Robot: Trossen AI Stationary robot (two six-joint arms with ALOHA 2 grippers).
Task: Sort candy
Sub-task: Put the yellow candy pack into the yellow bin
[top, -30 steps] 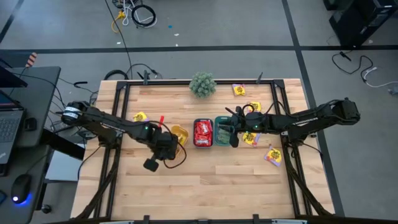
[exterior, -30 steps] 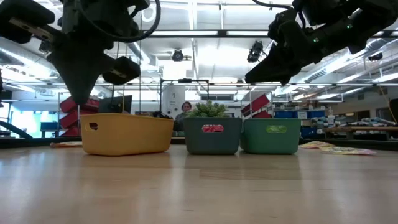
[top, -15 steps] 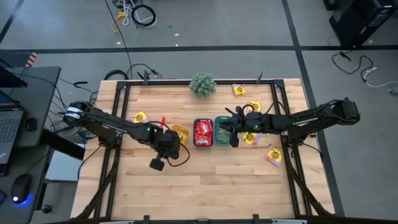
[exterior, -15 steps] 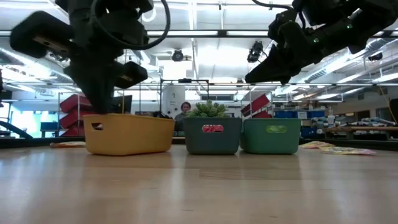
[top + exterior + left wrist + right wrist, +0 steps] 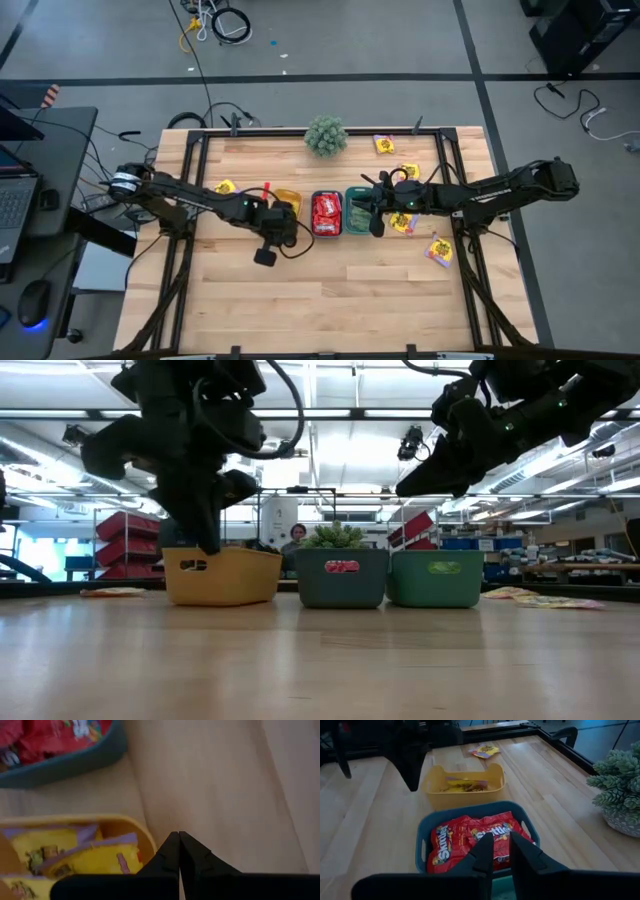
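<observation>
Hanging just off the near rim of the yellow tray [image 5: 288,207], the left claw [image 5: 179,851] has its two dark fingers pressed together with nothing between them, tips pointing at bare tabletop [image 5: 380,290]. Inside that tray lie yellow candy packets [image 5: 95,857] with dark print, plain in the left wrist view. Next along sits the blue-grey tray [image 5: 470,815], heaped with shiny red candy packets [image 5: 470,840], and beside that the green tray [image 5: 357,211]. Over the green tray hovers the right claw [image 5: 501,852], fingers parted by a narrow gap and holding nothing, well above the tray rims in the low view. More yellow packets are scattered on the wood: one [image 5: 225,187] beyond the left arm, a few [image 5: 405,222] under the right arm, others [image 5: 385,145] toward the far edge near the spiky green plant [image 5: 326,135].
</observation>
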